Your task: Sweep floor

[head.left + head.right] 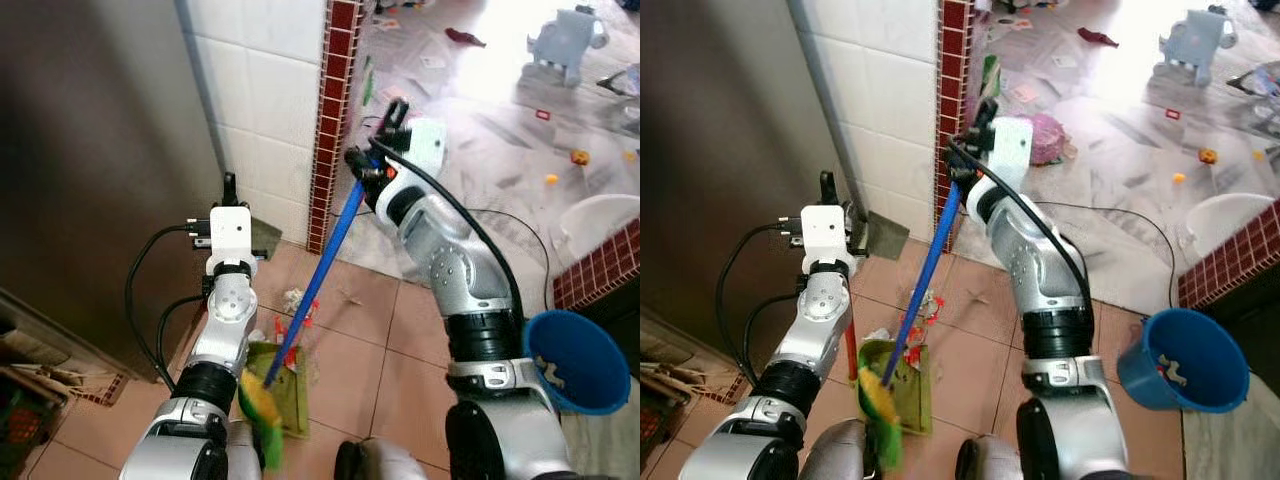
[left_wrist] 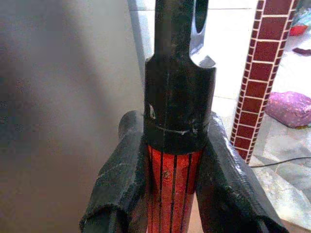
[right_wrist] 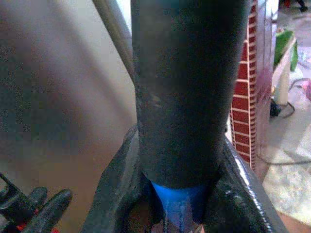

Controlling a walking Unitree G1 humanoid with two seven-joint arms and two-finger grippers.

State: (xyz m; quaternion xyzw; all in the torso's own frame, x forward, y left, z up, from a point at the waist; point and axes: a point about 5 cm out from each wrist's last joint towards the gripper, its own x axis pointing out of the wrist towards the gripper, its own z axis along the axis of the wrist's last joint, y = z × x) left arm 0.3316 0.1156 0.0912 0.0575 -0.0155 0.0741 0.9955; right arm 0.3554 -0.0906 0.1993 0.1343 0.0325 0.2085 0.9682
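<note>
A broom with a blue handle (image 1: 325, 270) slants down across the terracotta tiles to its yellow-green bristles (image 1: 262, 408). My right gripper (image 1: 368, 168) is shut on the handle's black top end, close to the brick pillar. The bristles are over the near left edge of a green dustpan (image 1: 912, 385) standing on the floor between my arms. The dustpan's red handle (image 1: 851, 345) rises behind my left arm. In the left wrist view, my left gripper (image 2: 172, 189) is shut on that handle just below its black cap (image 2: 177, 97). Red and white scraps (image 1: 300, 305) lie on the tiles just beyond the dustpan.
A dark cabinet front (image 1: 100, 150) and a white tiled wall (image 1: 260, 100) close in the left. A red brick pillar (image 1: 330, 120) stands ahead. A blue bucket (image 1: 575, 360) sits by my right side, near a white basin (image 1: 600, 225). The glossy floor beyond holds a cable (image 1: 510, 215) and scattered litter.
</note>
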